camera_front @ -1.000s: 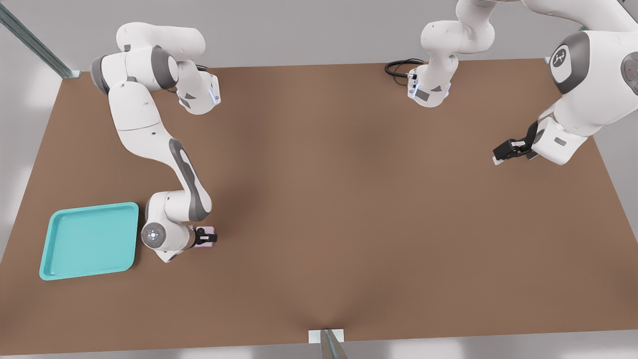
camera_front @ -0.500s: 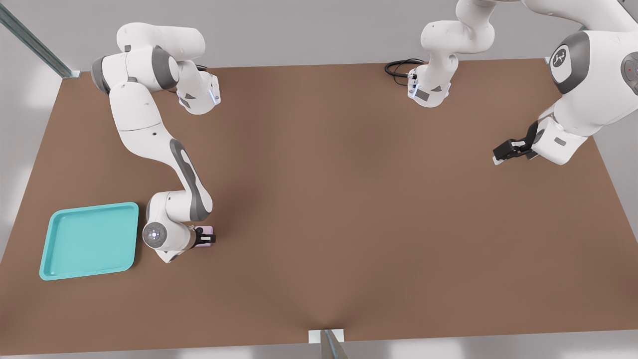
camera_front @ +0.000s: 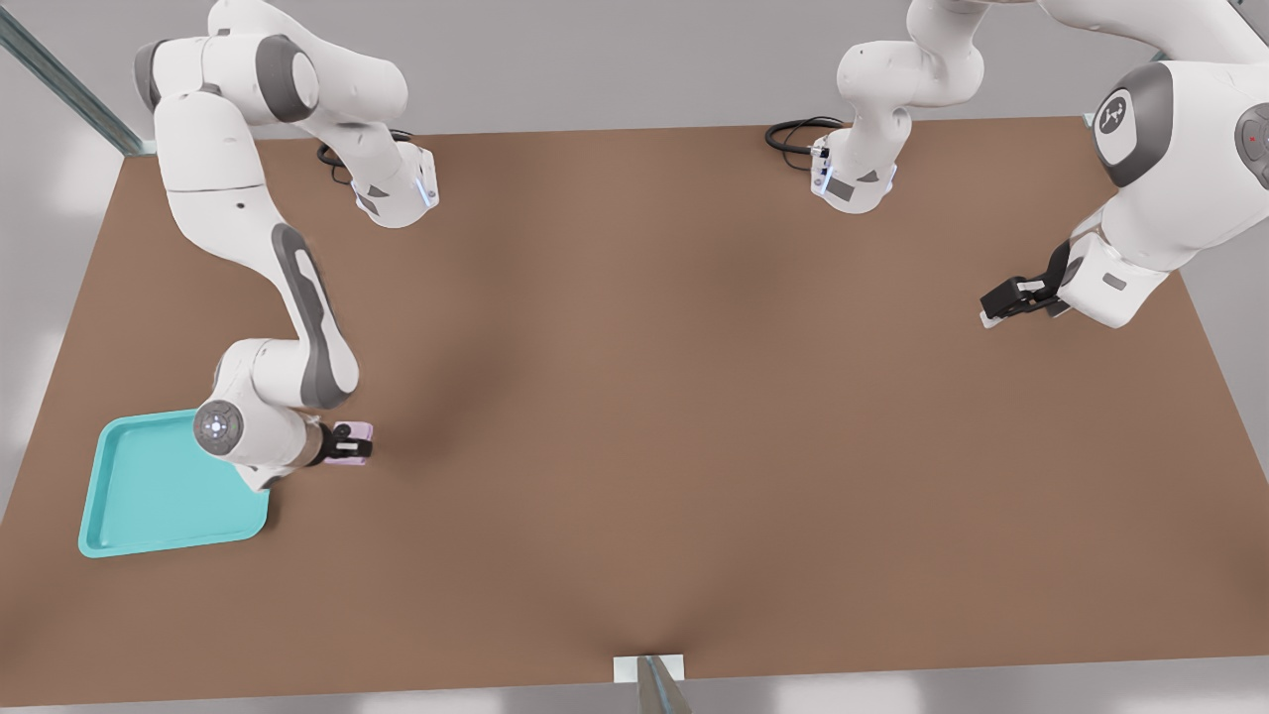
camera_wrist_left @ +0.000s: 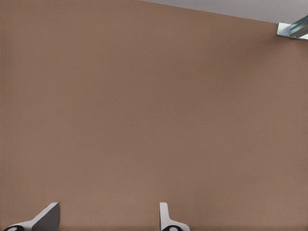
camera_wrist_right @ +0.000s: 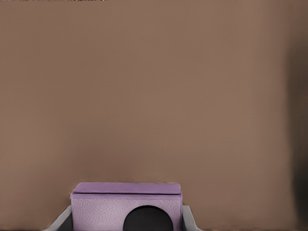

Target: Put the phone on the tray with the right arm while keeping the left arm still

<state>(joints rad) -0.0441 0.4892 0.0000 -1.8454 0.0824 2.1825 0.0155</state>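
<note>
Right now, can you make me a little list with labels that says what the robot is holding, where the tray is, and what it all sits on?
gripper: the gripper is shut on the phone, held above the table beside the tray's edge on the front view's right
phone: pale pink phone, pinched between the fingers, one round black lens seen in the right wrist view
tray: turquoise tray, flat on the table at the front view's left, nothing lying in it
phone on tray: not yet
table: brown table

The gripper (camera_front: pixel 359 446) is gripping the phone (camera_front: pixel 363 433) just beside the tray (camera_front: pixel 149 506), with only bare table (camera_front: pixel 694 397) lying between them.
</note>
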